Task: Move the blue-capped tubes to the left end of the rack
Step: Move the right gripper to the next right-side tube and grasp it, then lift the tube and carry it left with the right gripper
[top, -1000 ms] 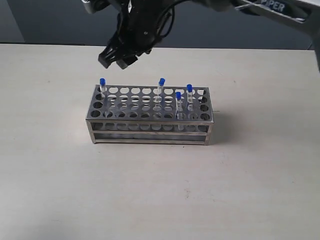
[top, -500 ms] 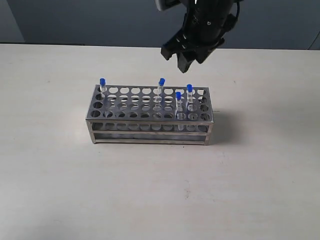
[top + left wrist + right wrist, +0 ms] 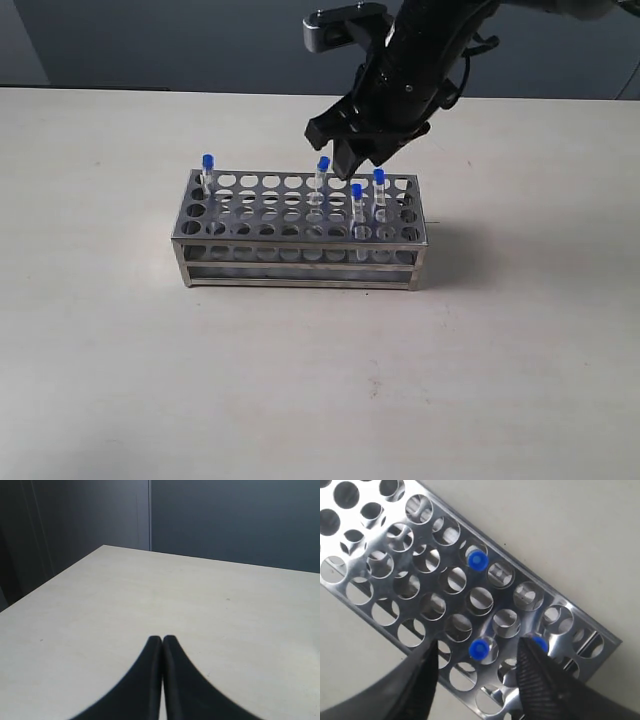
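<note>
The steel rack (image 3: pixel 300 228) stands mid-table, and the right wrist view looks down onto the rack's top plate (image 3: pixel 395 575). One blue-capped tube (image 3: pixel 207 165) stands at its left end in the back row. The other three tubes (image 3: pixel 323 168) (image 3: pixel 356 195) (image 3: pixel 379 180) stand toward the right end. My right gripper (image 3: pixel 350 155) hangs open just above that right group. In its wrist view the right gripper (image 3: pixel 479 647) has one blue cap (image 3: pixel 479 649) between its fingers, another cap (image 3: pixel 539 643) beside one finger (image 3: pixel 545 680), and a third cap (image 3: pixel 477 560) farther off. My left gripper (image 3: pixel 162 639) is shut and empty over bare table.
The pale table (image 3: pixel 500 350) surrounds the rack on all sides. A dark wall (image 3: pixel 225 520) runs behind the table's far edge. Many rack holes (image 3: pixel 260 205) between the left tube and the right group stand empty.
My right gripper swung from above the rack's left end over to the right, then came down close above the three right-hand tubes. The tubes have not moved.
</note>
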Action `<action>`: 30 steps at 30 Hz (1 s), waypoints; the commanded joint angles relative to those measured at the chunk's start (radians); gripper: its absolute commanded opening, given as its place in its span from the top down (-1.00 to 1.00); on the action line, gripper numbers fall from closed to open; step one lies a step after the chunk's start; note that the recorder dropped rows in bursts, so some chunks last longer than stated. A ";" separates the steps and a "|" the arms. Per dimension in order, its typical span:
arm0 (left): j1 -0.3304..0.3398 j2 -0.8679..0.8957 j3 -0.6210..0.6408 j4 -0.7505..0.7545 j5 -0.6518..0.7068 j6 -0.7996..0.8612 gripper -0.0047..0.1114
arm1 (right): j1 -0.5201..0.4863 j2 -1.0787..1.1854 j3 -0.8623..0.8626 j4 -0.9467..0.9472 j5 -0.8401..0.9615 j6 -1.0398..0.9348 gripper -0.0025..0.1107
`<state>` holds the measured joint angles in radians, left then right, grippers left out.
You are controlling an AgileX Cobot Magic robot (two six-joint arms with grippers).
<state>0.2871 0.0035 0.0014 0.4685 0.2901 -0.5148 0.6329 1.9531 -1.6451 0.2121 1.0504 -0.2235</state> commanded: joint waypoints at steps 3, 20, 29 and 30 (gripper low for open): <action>0.000 -0.004 -0.001 0.002 0.000 -0.002 0.90 | -0.002 0.064 0.004 0.002 -0.007 -0.012 0.12; 0.000 -0.004 -0.001 0.002 0.000 -0.002 0.90 | -0.002 0.125 0.004 -0.001 -0.008 -0.012 0.64; 0.000 -0.004 -0.001 0.002 0.000 -0.002 0.90 | -0.002 0.021 0.004 -0.001 -0.011 -0.046 0.97; 0.000 -0.004 -0.001 0.002 0.000 -0.002 0.90 | -0.002 0.003 0.004 -0.001 -0.011 -0.046 0.97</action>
<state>0.2871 0.0035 0.0014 0.4685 0.2901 -0.5148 0.6329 2.0091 -1.6436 0.2121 1.0380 -0.2578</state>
